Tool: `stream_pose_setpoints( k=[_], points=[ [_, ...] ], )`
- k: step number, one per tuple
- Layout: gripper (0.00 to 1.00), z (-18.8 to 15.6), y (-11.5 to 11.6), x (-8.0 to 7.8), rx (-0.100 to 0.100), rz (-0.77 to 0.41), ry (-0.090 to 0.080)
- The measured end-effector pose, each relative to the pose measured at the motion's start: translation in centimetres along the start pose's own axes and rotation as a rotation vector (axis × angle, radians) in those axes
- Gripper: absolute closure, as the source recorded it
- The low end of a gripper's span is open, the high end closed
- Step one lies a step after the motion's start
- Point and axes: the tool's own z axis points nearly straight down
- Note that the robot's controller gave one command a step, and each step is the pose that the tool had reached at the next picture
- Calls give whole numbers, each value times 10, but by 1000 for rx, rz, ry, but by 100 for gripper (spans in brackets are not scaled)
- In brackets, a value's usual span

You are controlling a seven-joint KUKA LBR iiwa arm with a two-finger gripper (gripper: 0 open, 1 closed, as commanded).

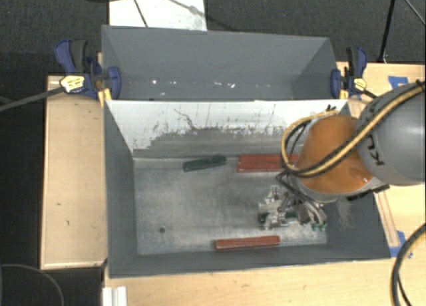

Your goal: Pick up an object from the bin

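— Where do we see the hand (279, 210)?

— Low over the floor of the grey bin (120, 191), in its right half, under the arm's orange cover (329, 155).

— Is it wide or narrow?

— We cannot tell; its metal parts blur together against the floor, and we see nothing held in it.

— What lies nearest to it?

— A flat reddish-brown bar (246, 243) along the front wall, near the hand and a little left of it, apart from it. We see bare floor between the two.

— And the rest?

— A second reddish-brown bar (258, 163) lies by the back wall, behind the hand, its right end hidden by the orange cover. Just left of that one we see a dark green pen-like stick (204, 163), well apart from the hand. The hand sits between the two bars, closer to the front one.
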Motion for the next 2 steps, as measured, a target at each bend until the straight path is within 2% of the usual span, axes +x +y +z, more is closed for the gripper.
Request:
stream_pose_setpoints(
  k=[1,2],
  points=[
    [100,0,0,0,0,0,0],
    [100,-1,-1,5,2,-130,-14]
  ],
)
